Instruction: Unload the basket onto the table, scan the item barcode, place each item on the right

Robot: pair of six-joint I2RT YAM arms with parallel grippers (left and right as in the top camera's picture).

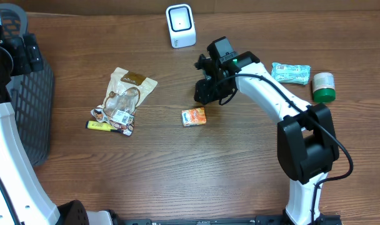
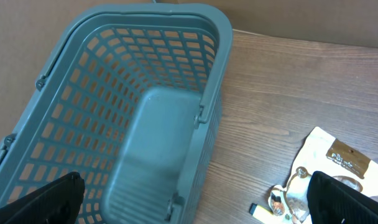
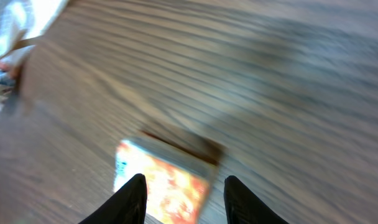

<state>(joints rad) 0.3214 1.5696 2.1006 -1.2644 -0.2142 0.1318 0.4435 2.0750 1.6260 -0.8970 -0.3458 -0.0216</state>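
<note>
R gripper (image 3: 184,204) fingers part-open, empty. Orange box (image 3: 167,183) lies flat on table (image 1: 252,175) below them, lower centre of wrist frame. Prob. light, stiff card, slick: pinch across narrow sides. L gripper (image 2: 194,200) wide open over basket (image 2: 83,93).

Seen from overhead, the right arm (image 1: 274,100) stands on its black base (image 1: 305,153) at about five o'clock and stretches its white link toward ten o'clock. The wrist tips downward there, and the right gripper (image 3: 186,202) has its two black fingers (image 3: 134,200) parted a moderate way. The left arm (image 1: 5,150) runs up the nine o'clock edge. The left gripper (image 2: 192,186) points down with its fingers (image 2: 347,199) spread wide.
</note>
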